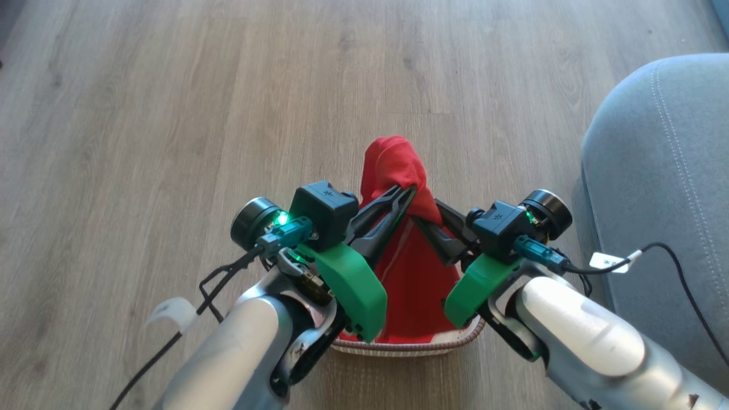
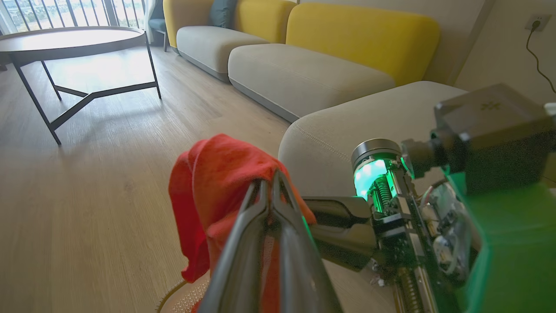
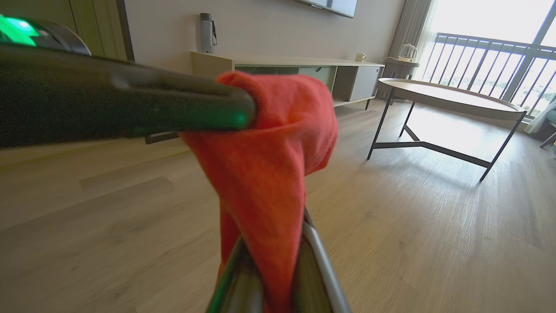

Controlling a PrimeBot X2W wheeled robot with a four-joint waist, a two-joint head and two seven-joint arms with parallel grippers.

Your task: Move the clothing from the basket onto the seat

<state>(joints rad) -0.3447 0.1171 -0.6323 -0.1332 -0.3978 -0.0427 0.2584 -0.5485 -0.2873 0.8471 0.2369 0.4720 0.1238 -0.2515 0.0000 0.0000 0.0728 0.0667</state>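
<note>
Legible words, numbers, brands: none.
Signs:
- left black box, just left of the clothing: one small pale star-shaped mark on top.
- right black box, just right of the clothing: a like mark.
- white cable tag, further right: a tiny dark mark, too small to read.

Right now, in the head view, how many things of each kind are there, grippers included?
Red garment: 1
White basket: 1
Grey seat: 1
Grippers: 2, the left gripper and the right gripper, both with jaws shut on the garment
Total: 5
</note>
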